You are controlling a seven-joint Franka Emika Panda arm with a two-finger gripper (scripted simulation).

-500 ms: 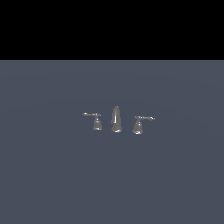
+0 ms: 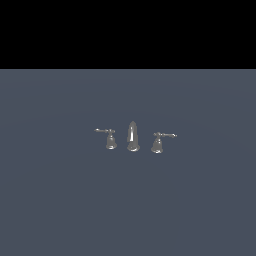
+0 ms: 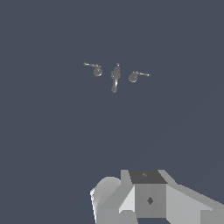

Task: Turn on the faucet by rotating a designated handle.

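— Where is the gripper [image 3: 151,199] now? I do not find the arm in the exterior view.

— It is not in that view. Only the wrist view shows it, as pale grey blocks at the edge of the picture. The fingertips are cut off, so I cannot tell if the fingers are apart or together. It holds nothing that I can see, and it is well apart from the faucet [image 3: 115,75].

— And the faucet itself?

— It stands alone in the middle of the dark grey-blue floor [image 2: 60,200]. Three small shiny pieces in a row: the tall tapered spout [image 2: 132,136] between two bell-shaped handles. The designated handle [image 2: 109,138] is on the exterior view's left, and its thin lever points to that left. The twin handle [image 2: 160,141] has its lever pointing to the right.

— What could go wrong, do you think?

— I think the first risk is a mistake between the two handles. They look nearly the same; only the lever direction differs. The second is the lever bar: it is thin, so a small error in the approach could make the fingers miss it or slip off its tip. Also the spout is just beside the handle, and a wide approach may hit it. If the push goes against the lever's free direction, nothing will turn.
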